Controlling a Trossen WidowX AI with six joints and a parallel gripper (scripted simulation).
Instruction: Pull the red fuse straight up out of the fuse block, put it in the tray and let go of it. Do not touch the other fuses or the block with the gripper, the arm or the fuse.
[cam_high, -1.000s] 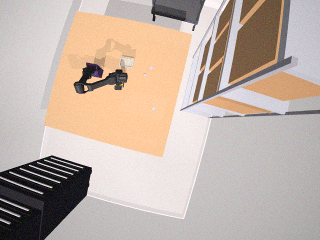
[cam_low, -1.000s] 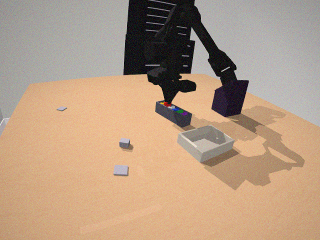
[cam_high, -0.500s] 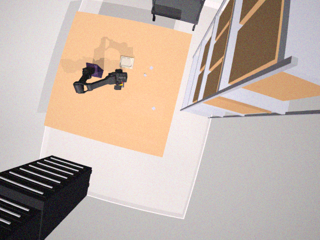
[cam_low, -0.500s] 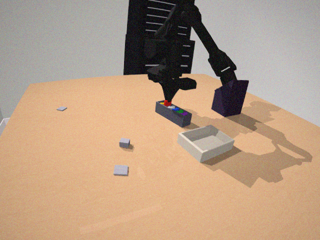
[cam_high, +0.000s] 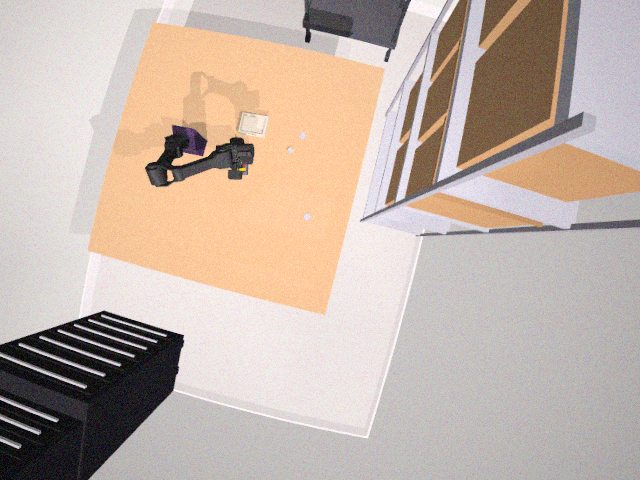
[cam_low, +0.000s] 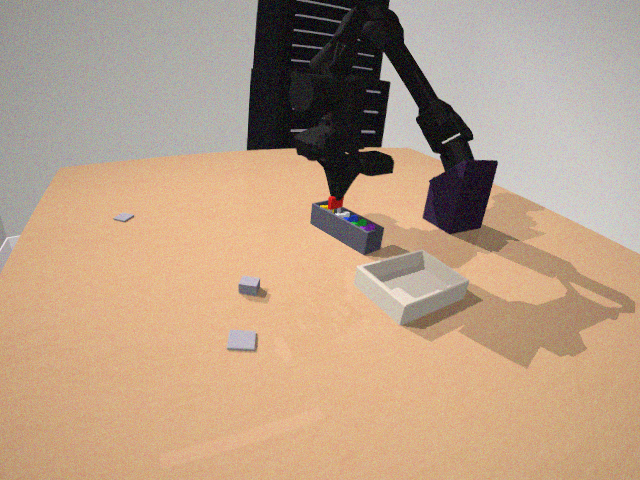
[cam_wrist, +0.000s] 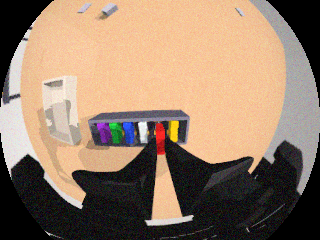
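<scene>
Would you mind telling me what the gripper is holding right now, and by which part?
The gripper is shut on the red fuse, its fingers pinching the fuse's top end above the fuse block.

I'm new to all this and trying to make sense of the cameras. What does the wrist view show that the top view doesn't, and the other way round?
Only the wrist view shows the row of fuses: purple, green, blue, white, then the red fuse pinched in the gripper, with a yellow one beyond it, all in the fuse block.

Only the top view shows the whole arm, its purple base, the shelving and the black drawer cabinet.

Both show the pale tray beside the block, small grey squares on the orange table, and a bit of red at the gripper.
</scene>
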